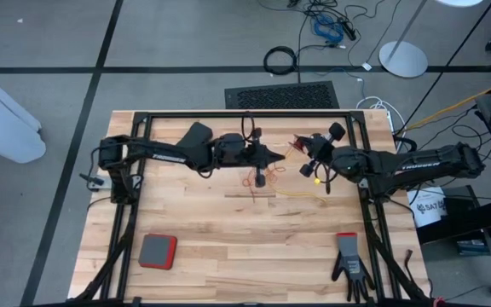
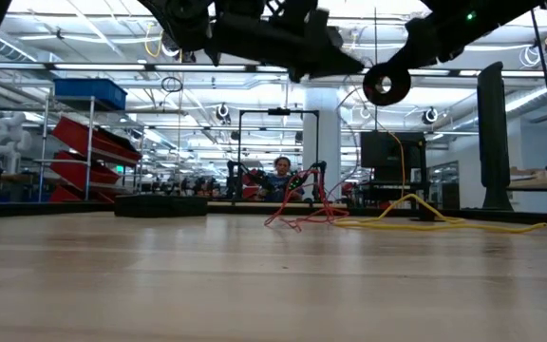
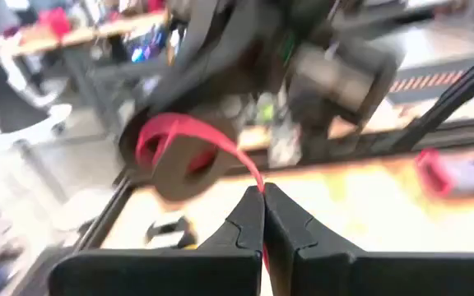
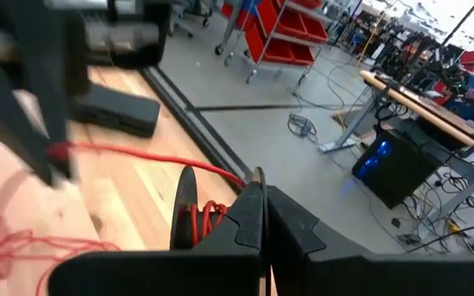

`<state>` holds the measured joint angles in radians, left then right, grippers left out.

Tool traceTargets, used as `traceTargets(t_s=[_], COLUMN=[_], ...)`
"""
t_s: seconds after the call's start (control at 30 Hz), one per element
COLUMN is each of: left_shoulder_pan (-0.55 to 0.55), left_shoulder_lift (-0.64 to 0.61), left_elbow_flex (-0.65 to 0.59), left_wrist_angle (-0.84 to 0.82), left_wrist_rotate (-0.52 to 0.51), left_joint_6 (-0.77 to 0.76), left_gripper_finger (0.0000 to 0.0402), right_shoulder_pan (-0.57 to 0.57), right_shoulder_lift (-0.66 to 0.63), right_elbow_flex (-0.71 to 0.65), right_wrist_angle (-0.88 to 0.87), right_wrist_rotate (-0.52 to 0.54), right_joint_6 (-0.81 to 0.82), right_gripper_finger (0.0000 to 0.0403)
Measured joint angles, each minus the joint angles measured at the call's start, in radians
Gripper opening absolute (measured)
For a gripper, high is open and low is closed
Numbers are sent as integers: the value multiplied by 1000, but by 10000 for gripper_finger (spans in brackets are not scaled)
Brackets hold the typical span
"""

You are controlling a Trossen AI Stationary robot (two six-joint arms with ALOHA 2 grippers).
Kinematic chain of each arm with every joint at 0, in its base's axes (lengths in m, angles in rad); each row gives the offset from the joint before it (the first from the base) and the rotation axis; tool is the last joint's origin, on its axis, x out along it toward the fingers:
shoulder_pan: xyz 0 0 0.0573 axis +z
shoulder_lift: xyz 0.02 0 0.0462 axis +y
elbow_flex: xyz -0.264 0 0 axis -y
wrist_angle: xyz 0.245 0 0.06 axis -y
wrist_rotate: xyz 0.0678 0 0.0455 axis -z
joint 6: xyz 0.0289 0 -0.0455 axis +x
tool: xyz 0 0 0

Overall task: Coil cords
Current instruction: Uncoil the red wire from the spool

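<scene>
Both tools are raised over the table (image 1: 228, 247), winding: left tool (image 3: 263, 191) pinches the red cord (image 3: 245, 160); right tool (image 4: 263, 191) clamps its reel (image 4: 186, 210). Next: feed slack evenly.

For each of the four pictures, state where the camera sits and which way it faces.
High: overhead, straight down on table, both arms.
Low: table height, level across; arms overhead, red cord and yellow cord lying.
Left wrist: behind left gripper, shut on red cord.
Right wrist: behind right gripper, shut on reel.
Both wrist views share the red cord.
</scene>
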<state>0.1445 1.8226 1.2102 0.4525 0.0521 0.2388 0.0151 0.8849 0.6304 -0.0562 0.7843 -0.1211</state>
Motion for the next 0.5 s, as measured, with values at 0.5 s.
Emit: traceTargets(t_s=[0.5], left_shoulder_pan=[58], left_shoulder_lift=[60], left_elbow_flex=[-31], left_wrist_angle=[-48], left_wrist_rotate=[-14], left_joint_6=[-42], left_gripper_finger=[0], right_shoulder_pan=[0], right_shoulder_lift=[-53], right_elbow_flex=[0], right_wrist_angle=[153], right_wrist_rotate=[-225], right_joint_6=[1], right_gripper_finger=[0])
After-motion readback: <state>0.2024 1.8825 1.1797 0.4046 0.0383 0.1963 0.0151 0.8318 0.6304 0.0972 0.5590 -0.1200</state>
